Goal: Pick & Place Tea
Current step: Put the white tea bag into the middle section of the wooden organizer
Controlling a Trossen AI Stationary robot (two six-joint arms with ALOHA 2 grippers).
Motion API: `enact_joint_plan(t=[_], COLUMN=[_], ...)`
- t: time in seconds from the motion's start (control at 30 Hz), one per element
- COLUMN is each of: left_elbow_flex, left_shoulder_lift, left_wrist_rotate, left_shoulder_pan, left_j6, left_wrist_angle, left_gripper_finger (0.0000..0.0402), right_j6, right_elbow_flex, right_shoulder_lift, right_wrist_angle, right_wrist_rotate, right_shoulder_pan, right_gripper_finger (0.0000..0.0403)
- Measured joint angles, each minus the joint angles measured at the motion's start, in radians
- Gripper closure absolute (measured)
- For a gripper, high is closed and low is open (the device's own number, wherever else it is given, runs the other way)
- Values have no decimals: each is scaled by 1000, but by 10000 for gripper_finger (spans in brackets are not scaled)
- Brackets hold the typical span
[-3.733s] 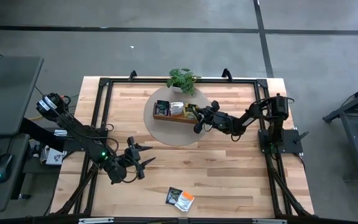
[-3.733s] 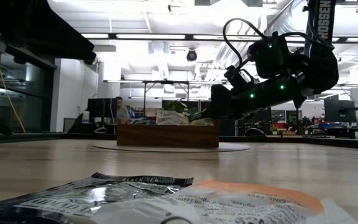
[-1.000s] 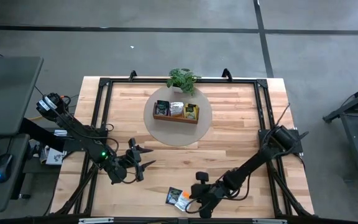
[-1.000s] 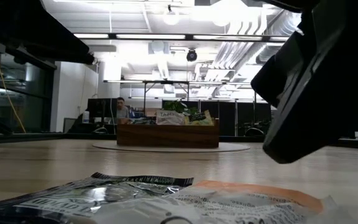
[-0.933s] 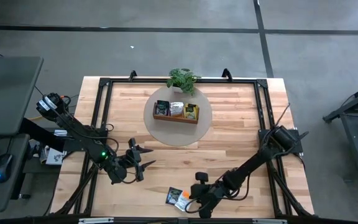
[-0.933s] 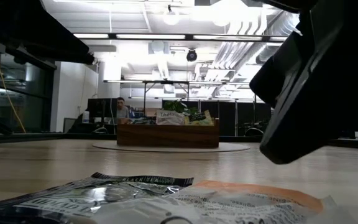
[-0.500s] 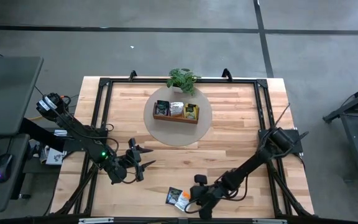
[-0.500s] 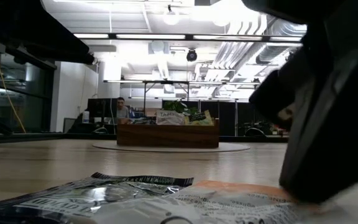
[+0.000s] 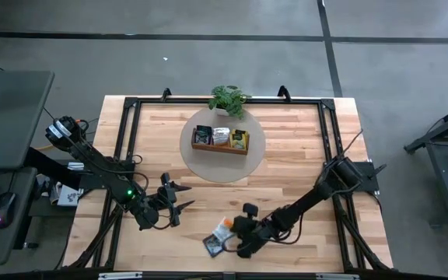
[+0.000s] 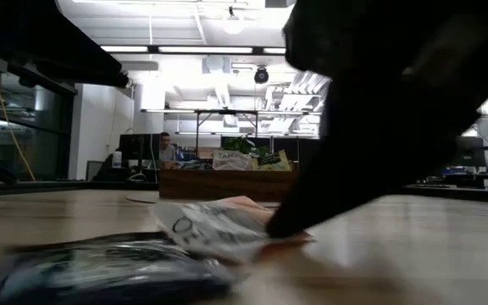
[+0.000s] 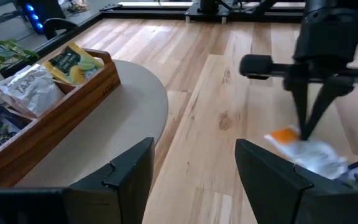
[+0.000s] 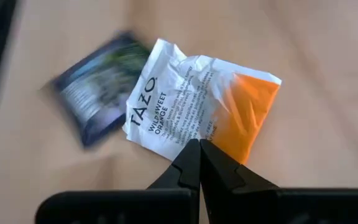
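A white-and-orange tea sachet (image 9: 222, 227) sits near the table's near edge, and my right gripper (image 9: 232, 233) is shut on it. In the right wrist view the sachet (image 12: 191, 99) reads TAZO. A dark blue-black sachet (image 9: 212, 246) lies flat beside it, blurred in the right wrist view (image 12: 98, 87). More sachets stand in the wooden tray (image 9: 220, 148) on the far side. My left gripper (image 9: 180, 195) hangs open over the table's left middle and touches nothing. My right gripper pinches the white-and-orange sachet between its two fingertips at one edge (image 12: 194, 135), where the white print meets the orange end. The fingers (image 11: 304, 115) come from above, pointing down. The sachet sits tilted, its white end (image 11: 319, 158) low on the table.
The tray (image 11: 73, 106) rests on a round pale mat (image 9: 202, 167) with a small green potted plant (image 9: 228, 99) behind it. A black frame (image 9: 131, 140) runs along the table's sides. Bare wood lies between the mat and the sachets.
My right gripper has come down from over the tray to the near edge, onto the two sachets, and taken hold of the white-and-orange one. That sachet has been drawn off the dark one, toward the far edge and a little left, and now sits tilted. The dark sachet has shifted slightly.
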Motion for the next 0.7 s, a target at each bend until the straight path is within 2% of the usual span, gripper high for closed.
enact_joint_plan(t=[0.23,0.37,0.47,0.57,0.7], left_elbow_flex=[0,0,0,0,-1], left_shoulder_lift=[0,0,0,14,87], left_wrist_rotate=[-90,-124,-85,3,121], left_shoulder_pan=[0,21,73,132,186], left_j6=[-48,-146,-310,-473,-534], left_wrist_angle=[2,6,4,6,4], left_gripper_finger=[181,181,181,181,181], right_j6=[120,177,183,192,108], right_elbow_flex=[0,-1,-1,-1,-2], right_shoulder_lift=[1,1,1,6,10], right_wrist_angle=[-8,-7,-5,5,13], right_wrist_rotate=[119,201,242,263,251], right_shoulder_pan=[-61,-88,-100,-109,-108], right_gripper_finger=[403,403,403,403,403])
